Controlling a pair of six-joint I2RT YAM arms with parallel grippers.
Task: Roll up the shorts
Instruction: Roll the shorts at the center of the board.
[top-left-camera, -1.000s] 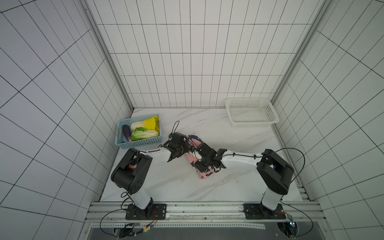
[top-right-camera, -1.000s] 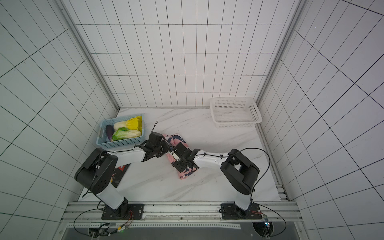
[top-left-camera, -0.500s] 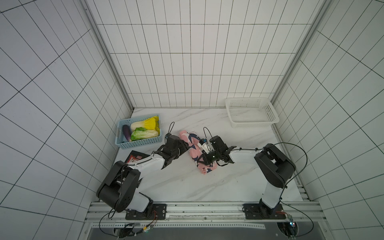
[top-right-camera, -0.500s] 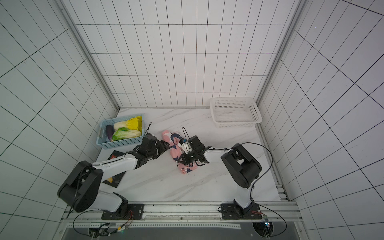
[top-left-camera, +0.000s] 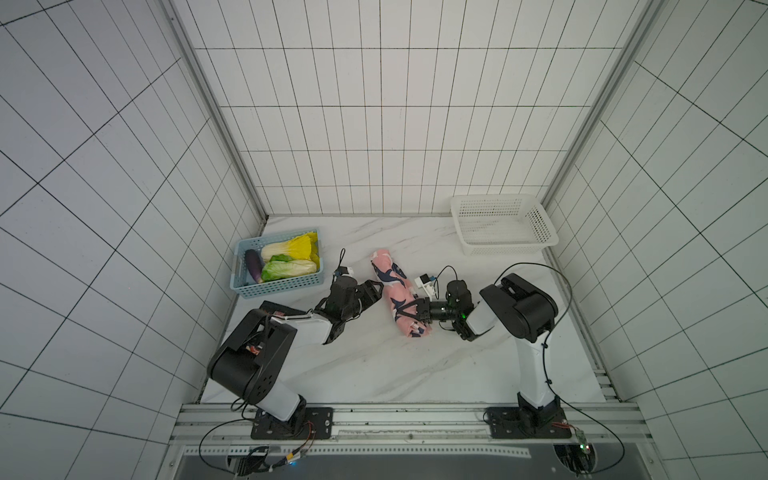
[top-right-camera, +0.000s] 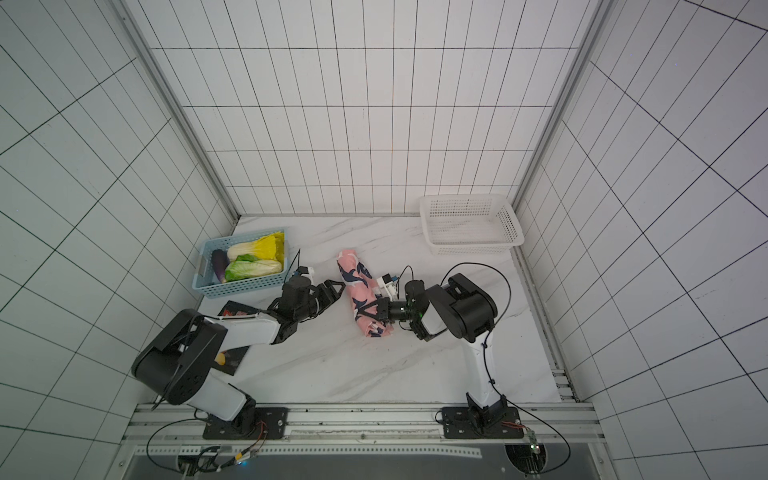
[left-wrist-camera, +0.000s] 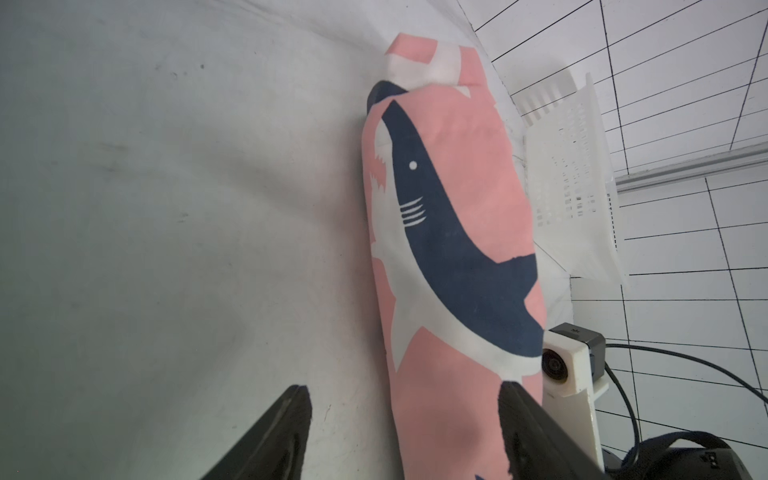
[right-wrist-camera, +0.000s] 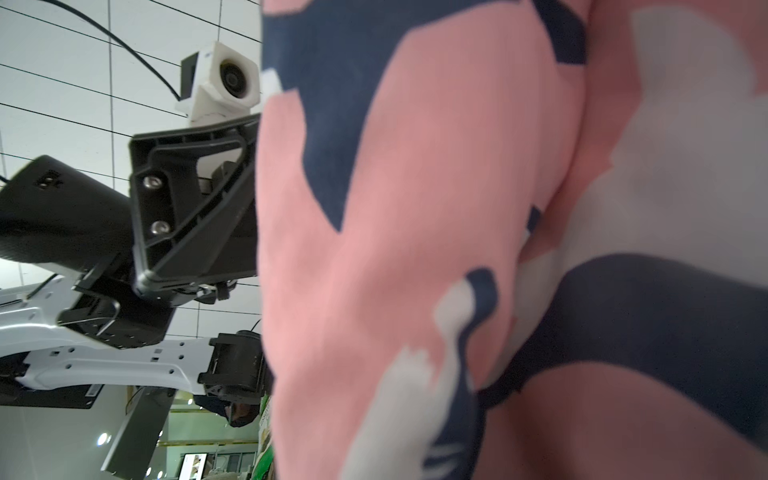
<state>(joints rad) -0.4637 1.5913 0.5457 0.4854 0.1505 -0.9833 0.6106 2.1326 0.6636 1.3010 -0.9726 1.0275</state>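
White rectangular-tiled walls (top-left-camera: 374, 124), dark grout, on three sides; aluminium corner profiles (top-left-camera: 221, 120). White grey-veined marble-look worktop (top-left-camera: 374, 365). Slotted aluminium rail (top-left-camera: 415, 419) along its front edge. Light even, diffuse, soft shadows.

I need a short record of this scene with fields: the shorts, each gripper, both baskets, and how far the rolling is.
shorts: rolled into a tube, lying mid-way on the marble table
left gripper: open, beside the roll
right gripper: on the roll's opposite side, tips against the fabric; grip unclear
blue basket: holds an eggplant and two cabbages
white basket: empty, in the far corner
progress: the roll looks formed
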